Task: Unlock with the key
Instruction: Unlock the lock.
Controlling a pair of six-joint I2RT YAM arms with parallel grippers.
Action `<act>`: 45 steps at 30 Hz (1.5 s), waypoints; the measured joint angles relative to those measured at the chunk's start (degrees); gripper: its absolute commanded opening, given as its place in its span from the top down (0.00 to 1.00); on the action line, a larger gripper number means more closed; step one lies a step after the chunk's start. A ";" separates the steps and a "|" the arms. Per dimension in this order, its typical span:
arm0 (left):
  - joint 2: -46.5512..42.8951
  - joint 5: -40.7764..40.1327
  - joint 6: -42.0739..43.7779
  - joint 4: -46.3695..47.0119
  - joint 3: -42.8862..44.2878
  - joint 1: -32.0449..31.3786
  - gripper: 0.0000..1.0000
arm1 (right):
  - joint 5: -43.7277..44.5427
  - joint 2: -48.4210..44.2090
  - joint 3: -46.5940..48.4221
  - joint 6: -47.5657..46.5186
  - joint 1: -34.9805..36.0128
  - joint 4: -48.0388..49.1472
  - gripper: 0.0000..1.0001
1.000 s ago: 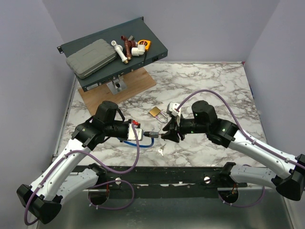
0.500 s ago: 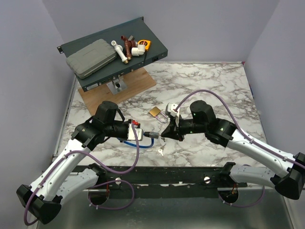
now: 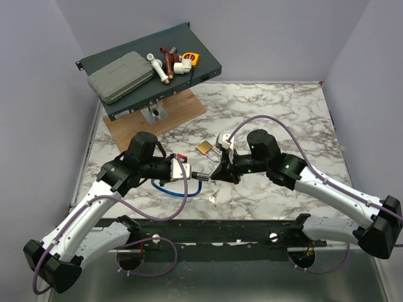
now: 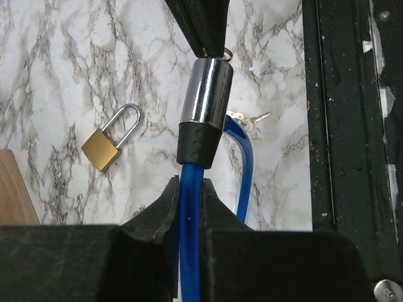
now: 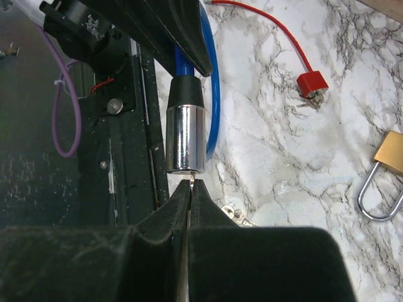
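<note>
Over marble table (image 3: 283, 113), right hand (image 5: 189, 190) pinches, seemingly, the key (image 5: 191, 181) at cable lock (image 5: 186, 135).

Marble table (image 3: 283, 107). Brass padlock (image 3: 204, 148) flat at mid-table. Small keys (image 3: 213, 197) near front edge. Wooden board (image 3: 182, 110) back left. Blue cable (image 4: 190, 207) loop held up by left gripper.

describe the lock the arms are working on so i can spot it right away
On the marbled white table, look near the front edge where the two arms meet. The fingers of the left gripper pinch a blue cable ending in a chrome cylinder with a black collar. The small brass padlock beside it lies loose, untouched.
</note>
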 measured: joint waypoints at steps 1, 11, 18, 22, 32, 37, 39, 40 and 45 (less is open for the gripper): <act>0.15 -0.61 -0.31 0.22 0.00 -0.20 1.00 | 0.00 0.00 -0.02 0.70 -0.11 0.26 0.99; 0.26 -5.49 0.20 1.70 0.37 -1.16 1.00 | -2.23 -0.07 -3.15 11.82 -3.41 9.33 0.99; 0.61 -10.54 7.30 3.23 4.90 -2.47 1.00 | -17.14 7.78 -0.57 27.56 -14.49 19.56 0.99; -0.66 -14.86 11.50 4.13 4.96 -3.82 1.00 | -24.92 12.35 1.53 36.57 -16.61 24.50 0.99; -5.14 -22.99 21.59 14.49 0.92 -9.14 1.00 | -35.52 19.58 -4.00 73.13 -20.65 62.05 0.99; -6.21 -24.48 26.62 19.80 -1.22 -11.17 1.00 | -36.63 22.82 -6.25 90.55 -21.55 81.40 0.76; -5.57 -24.85 26.60 20.81 -0.61 -11.58 1.00 | -36.89 22.69 -6.34 93.90 -21.57 85.46 0.51; -5.09 -25.14 26.34 21.07 -0.07 -11.65 1.00 | -36.92 22.32 -6.34 94.60 -21.81 86.05 0.47; -2.34 -25.94 22.51 22.47 1.99 -11.76 1.00 | -35.06 14.16 -5.03 81.05 -23.71 68.98 0.31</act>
